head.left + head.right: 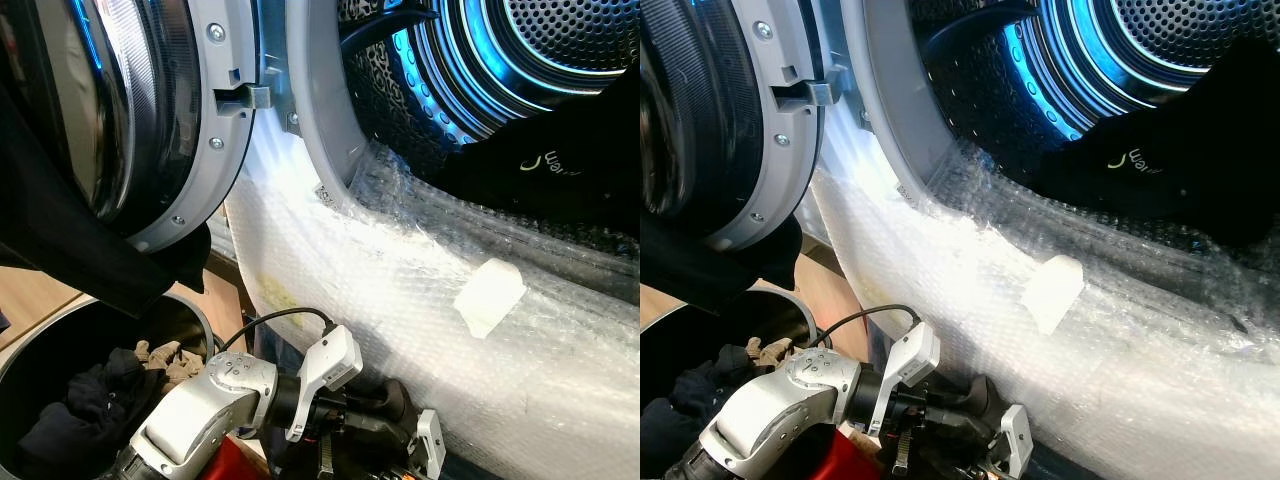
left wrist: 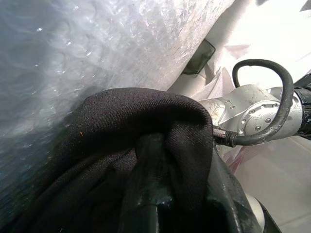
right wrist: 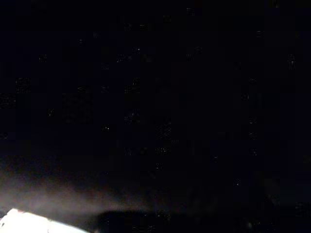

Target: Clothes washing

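Left pincer (image 2: 160, 194) is clenched on a black garment (image 2: 121, 160) draped over its fingers, low beside the bubble-wrapped front (image 1: 420, 300) of the washing machine. Right pincer state: cannot tell; its wrist view is nearly black. Open door (image 1: 190, 130) stands to the left. Another dark garment (image 1: 545, 165) lies at the drum (image 1: 480, 60) opening. A basket (image 1: 60, 330) below the door holds more clothes.
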